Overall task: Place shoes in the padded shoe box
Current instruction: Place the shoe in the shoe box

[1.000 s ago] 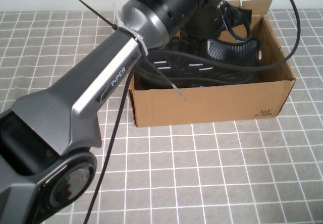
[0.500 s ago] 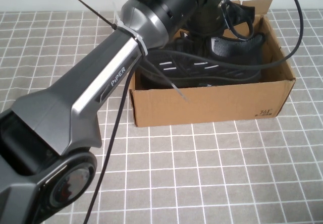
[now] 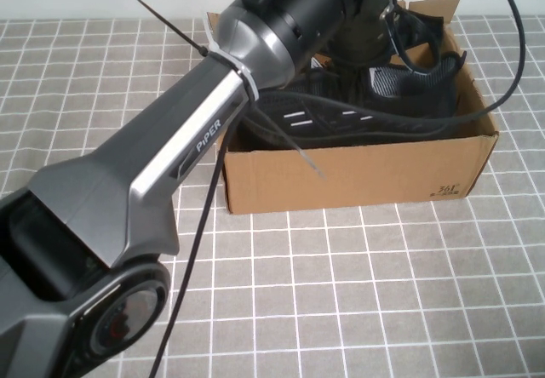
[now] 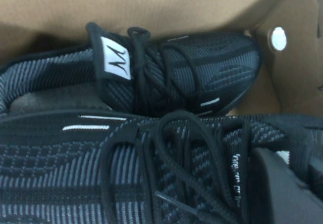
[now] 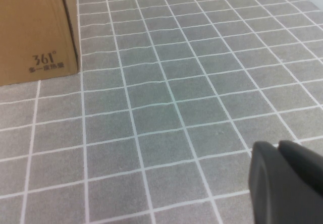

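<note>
Left gripper: hidden in the high view behind its own grey arm [image 3: 204, 131], which reaches from the near left over the brown corrugated cardboard shoe box [image 3: 358, 178]; only a dark finger [image 4: 287, 193] shows in the left wrist view, lying against a shoe, so I cannot tell whether the gripper is apart or together.
Right gripper: low over bare worktop near the box's printed corner; one dark finger [image 5: 287, 181] shows at the frame edge in the right wrist view, and the gripper is together.
Shoes: two black knit sneakers with white dash stripes; the nearer one [image 3: 341, 123] hangs from the left gripper over the box, the farther one [image 4: 171, 72] lies inside against the back wall with its white-tabbed tongue [image 4: 115, 57] up.
Box edges: front wall upright with small dark print [image 3: 449, 190] at its right corner; the toe of the farther shoe is close to an end wall with a round hole [image 4: 278, 38]; a back flap [image 3: 430, 8] stands up.
Cables: black cables [image 3: 502, 46] loop over the box's right side.
Open room: grey tiled worktop [image 3: 341, 293] lies bare in front of the box and on both sides.
</note>
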Controlling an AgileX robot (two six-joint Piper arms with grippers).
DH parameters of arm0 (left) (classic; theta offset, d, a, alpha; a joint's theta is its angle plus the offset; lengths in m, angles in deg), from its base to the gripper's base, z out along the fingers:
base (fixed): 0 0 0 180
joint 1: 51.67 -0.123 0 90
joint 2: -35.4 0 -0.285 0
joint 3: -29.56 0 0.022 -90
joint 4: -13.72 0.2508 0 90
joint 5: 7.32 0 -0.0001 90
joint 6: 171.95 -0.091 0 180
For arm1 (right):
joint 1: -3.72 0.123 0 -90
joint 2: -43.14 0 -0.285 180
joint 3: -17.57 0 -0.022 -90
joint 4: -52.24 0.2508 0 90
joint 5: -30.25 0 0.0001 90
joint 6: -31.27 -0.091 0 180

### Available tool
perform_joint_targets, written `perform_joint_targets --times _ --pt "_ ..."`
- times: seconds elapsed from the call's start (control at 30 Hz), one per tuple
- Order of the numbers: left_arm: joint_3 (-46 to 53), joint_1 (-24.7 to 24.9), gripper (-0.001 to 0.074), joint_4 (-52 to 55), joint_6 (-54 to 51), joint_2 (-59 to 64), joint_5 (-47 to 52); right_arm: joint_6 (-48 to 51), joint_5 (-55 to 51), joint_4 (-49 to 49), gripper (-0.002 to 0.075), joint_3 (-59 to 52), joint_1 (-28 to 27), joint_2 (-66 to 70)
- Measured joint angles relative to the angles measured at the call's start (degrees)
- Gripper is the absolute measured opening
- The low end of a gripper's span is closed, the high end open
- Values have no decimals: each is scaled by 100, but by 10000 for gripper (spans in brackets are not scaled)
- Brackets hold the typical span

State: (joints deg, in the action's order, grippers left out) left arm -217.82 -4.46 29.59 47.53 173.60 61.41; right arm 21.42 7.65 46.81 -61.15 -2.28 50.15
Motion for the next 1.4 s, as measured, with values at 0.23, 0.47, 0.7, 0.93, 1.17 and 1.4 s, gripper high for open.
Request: perform_joint_targets --times 0.23,0.47,0.7,0.93,1.17,1.4 --pt "0 35 1 -130 76 4 -98 0 0 0 -8 0 0 0" --pt "0 95 1 120 219 4 -106 0 0 0 -8 0 0 0" --pt "0 49 1 155 428 48 -94 0 0 0 -8 0 0 0" --pt "0 49 1 36 463 359 -54 0 0 0 -8 0 0 0" --pt "0 49 1 -15 413 593 64 0 0 0 -8 0 0 0" --pt "-3 49 1 239 172 603 68 0 0 0 -8 0 0 0"
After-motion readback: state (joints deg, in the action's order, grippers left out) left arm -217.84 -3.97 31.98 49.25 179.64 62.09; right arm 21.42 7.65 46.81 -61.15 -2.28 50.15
